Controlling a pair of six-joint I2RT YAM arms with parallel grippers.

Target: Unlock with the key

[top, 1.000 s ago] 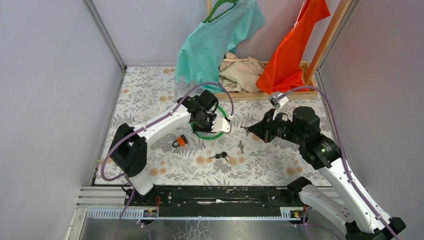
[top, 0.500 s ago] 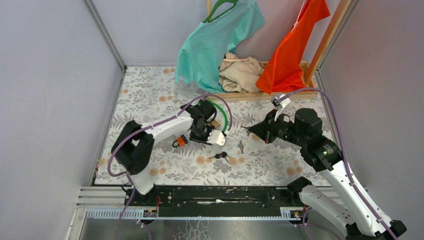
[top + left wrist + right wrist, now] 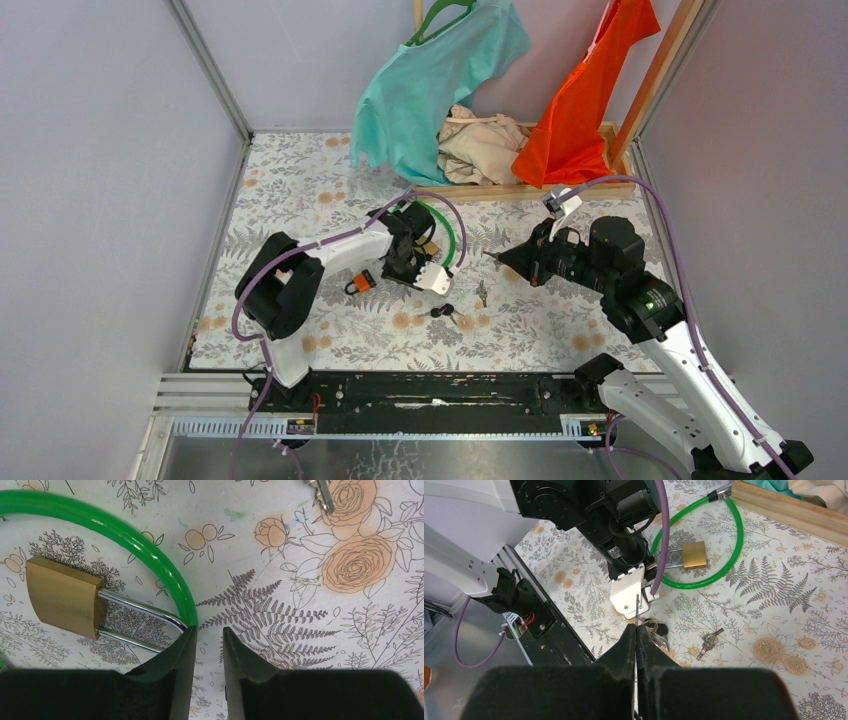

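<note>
Left wrist view: rectangular brass padlock [image 3: 65,597] lies flat on the floral-print tabletop [image 3: 310,645]. Its long axis runs from the body to the steel shackle [image 3: 140,617], and the shackle end points at the left hand [image 3: 208,636]. The shackle's bend meets the green plastic-coated cable loop [image 3: 150,550] and looks hooked round it, though I cannot be sure. Left hand: fingers slightly apart, nothing between them. The tips are just beside the shackle bend; contact cannot be told.

Right wrist view: right hand [image 3: 636,630] is pressed together on a thin silver key [image 3: 637,607] (edge-on, so only a sliver shows), blade pointing forward. This hand is well apart from the padlock, with the left arm's wrist on the padlock's far side.

Top external view: the left hand is at the padlock, and the right hand stands off to the padlock's right. Two loose sets of keys lie nearer the arm bases than the padlock: a black-headed key bunch [image 3: 440,311] and a small silver key bunch [image 3: 481,293].

Judgement: the coming move turns on the padlock's axis. The keyhole should sit in the body's end face, opposite the shackle, so it faces away from the left hand (no view shows it). The left hand is nearer and is placed to pinch and steady the lock. The key has to come in along that axis from the body end, so the lock likely needs turning first.
</note>
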